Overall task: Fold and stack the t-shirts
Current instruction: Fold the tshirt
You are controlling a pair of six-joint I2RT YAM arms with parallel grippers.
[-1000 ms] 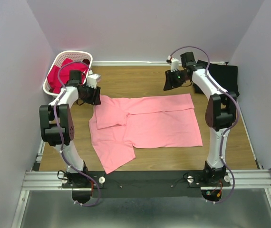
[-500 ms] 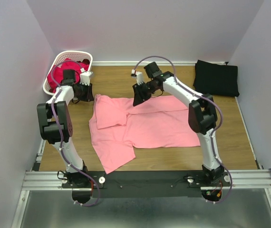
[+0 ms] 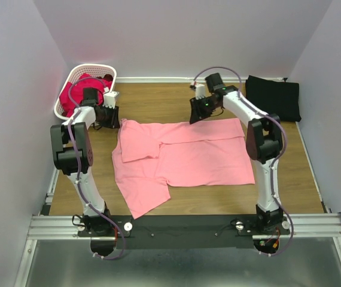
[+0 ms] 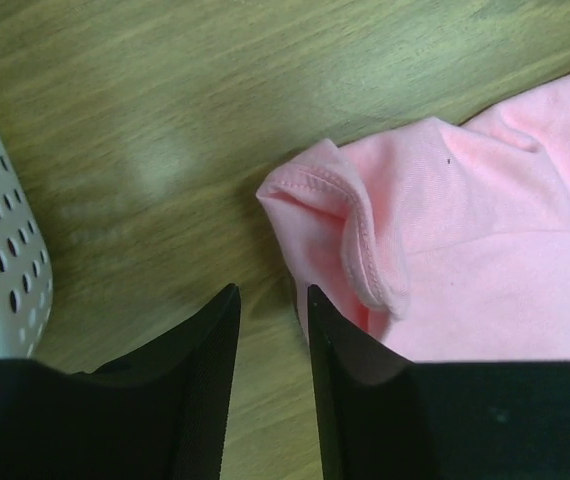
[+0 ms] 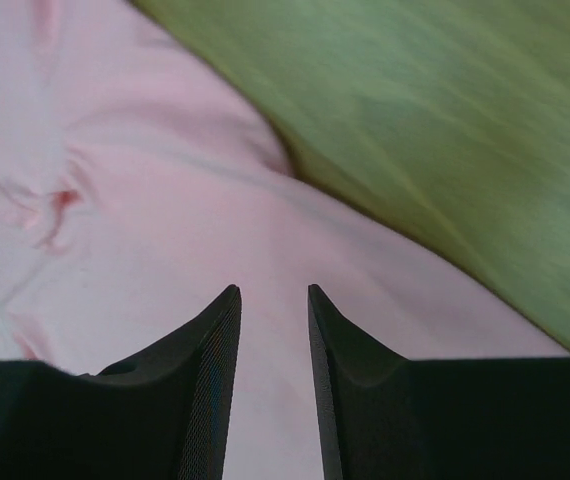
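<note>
Top external view, from the left: a white slotted plastic basket point(image 3: 107, 67) in the upper-left corner holds deep magenta-red tees point(image 3: 73, 94). The left claw point(image 3: 112, 116), part open on nothing, hovers beside the sleeve of the light salmon-pink t-shirt point(image 3: 188, 158) lying flat mid-table point(image 3: 158, 98). The right claw point(image 3: 200, 112), also part open and empty, hangs over its upper edge. A folded black tee point(image 3: 273, 98) lies upper right. The pink cloth looks limp and light, best pinched at hems or corners.

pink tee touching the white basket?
Apart. The left wrist view shows a strip of bare table between the pink tee at its curled corner and the basket; the top view agrees.
</note>
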